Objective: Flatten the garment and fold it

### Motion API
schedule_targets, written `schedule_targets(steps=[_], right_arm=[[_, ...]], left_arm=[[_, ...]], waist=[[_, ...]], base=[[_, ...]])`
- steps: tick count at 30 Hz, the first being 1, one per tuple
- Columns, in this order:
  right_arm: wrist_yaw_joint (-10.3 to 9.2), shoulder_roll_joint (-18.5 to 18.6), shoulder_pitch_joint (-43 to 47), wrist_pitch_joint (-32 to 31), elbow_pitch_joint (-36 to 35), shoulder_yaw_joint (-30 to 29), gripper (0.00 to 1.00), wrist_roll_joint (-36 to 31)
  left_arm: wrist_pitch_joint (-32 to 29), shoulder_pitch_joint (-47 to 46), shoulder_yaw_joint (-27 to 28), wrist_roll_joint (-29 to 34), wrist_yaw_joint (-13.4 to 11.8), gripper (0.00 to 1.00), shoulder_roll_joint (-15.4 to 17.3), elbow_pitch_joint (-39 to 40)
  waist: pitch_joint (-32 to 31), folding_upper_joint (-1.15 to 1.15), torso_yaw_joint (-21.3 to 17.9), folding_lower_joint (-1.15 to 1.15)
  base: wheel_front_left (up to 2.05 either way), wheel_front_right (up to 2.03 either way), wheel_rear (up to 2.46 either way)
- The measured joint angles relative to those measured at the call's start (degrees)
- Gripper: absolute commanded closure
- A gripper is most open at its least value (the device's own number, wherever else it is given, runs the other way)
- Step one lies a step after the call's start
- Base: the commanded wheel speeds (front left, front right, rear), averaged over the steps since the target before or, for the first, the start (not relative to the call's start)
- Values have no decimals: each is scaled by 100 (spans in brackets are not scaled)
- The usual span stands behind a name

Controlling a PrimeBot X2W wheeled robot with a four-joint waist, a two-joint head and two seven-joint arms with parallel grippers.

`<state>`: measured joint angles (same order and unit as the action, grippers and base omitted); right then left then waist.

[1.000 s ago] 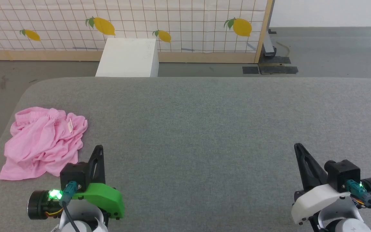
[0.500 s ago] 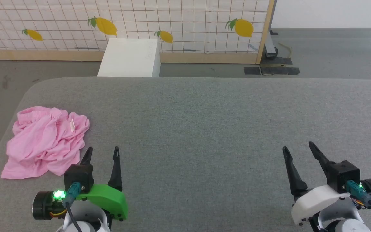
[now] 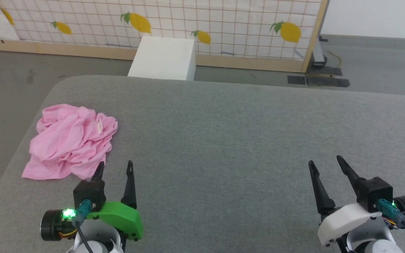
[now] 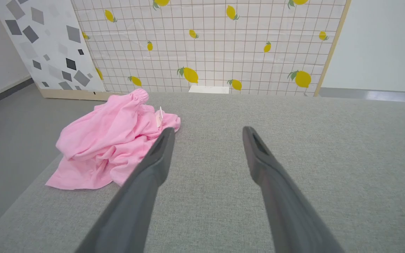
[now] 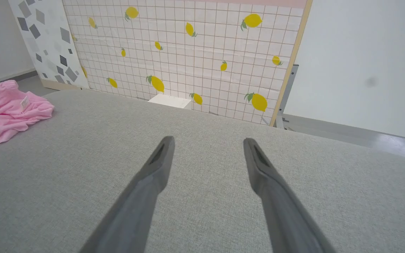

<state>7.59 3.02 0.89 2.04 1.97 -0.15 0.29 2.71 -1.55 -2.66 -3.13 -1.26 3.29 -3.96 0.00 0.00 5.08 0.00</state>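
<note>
The garment point(image 3: 70, 140) is a crumpled heap of light pink shorts at the left end of the grey padded table point(image 3: 223, 133), its small white label point(image 3: 100, 126) facing up. In the left wrist view the garment point(image 4: 111, 144) lies ahead and to the left; in the right wrist view the garment point(image 5: 7, 112) sits far left. My left gripper point(image 3: 114, 167) hovers open just to the garment's near right, holding nothing. Far off at the lower right, my right gripper point(image 3: 323, 162) is open over bare table.
A white box point(image 3: 162, 58) stands on the floor beyond the table's far edge. Behind it runs a lemon-print grid screen point(image 3: 223, 24) with a wooden frame. The table's rounded left edge point(image 3: 19, 147) passes close by the garment; grey floor lies beyond.
Both grippers went from shut to open. The camera has swung left, so the whole scene sits further right in the picture; the garment has not moved on the table.
</note>
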Motion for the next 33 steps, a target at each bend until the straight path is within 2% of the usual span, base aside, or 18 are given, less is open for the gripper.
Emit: schedule_targets(steps=[33], right_arm=[[-1,-1,-146,399,318,98,0,-19]], left_arm=[[421,-66,-108,-388,-270,0,191,-272]], waist=[[-19,0,1364,0]], base=[[0,0,0]])
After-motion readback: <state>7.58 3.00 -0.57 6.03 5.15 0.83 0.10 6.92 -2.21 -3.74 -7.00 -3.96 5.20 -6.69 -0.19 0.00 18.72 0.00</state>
